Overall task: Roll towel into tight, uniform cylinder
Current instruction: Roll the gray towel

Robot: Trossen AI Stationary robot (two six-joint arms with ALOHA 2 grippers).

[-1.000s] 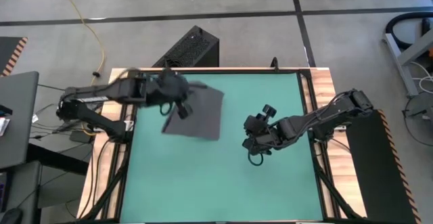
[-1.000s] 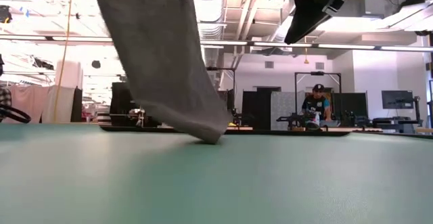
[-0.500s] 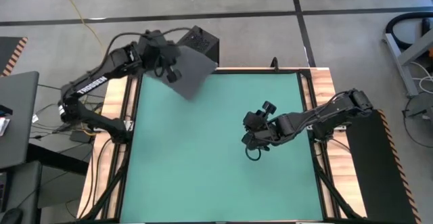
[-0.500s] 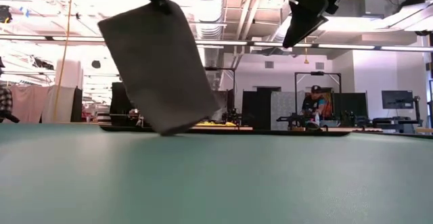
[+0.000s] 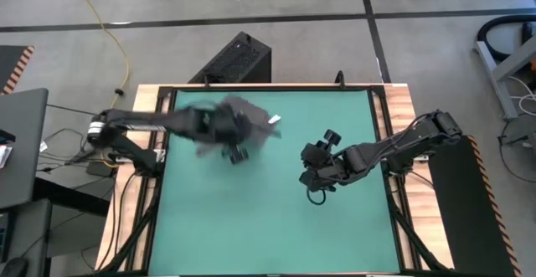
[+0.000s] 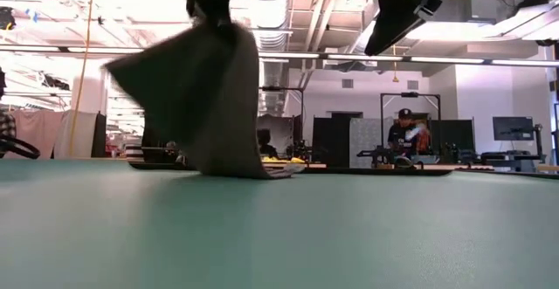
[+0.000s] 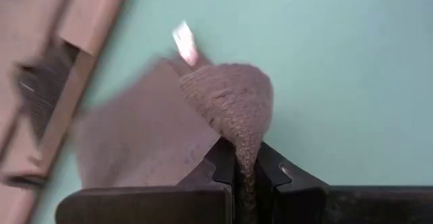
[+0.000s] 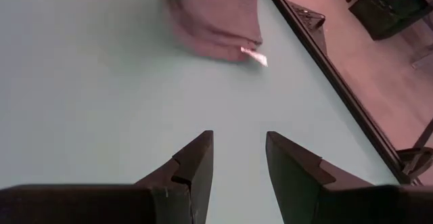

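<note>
While my left tool (image 7: 245,176) pinches a fold of the towel (image 5: 243,120) over the worktop, left of centre, I should lay it flat and unwrinkled before rolling. It hangs bunched, dark grey, white tag (image 5: 274,120) showing, lower edge touching. My right tool (image 8: 238,158) waits mid-worktop, fingers parted.

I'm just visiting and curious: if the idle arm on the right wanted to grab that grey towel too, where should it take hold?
Probably at the edge with the white tag, which faces the right gripper. The towel hangs bunched from the left gripper, its lower edge touching the green mat. That tagged edge lies free, so open fingers could come in low from the right and pinch it.
</note>
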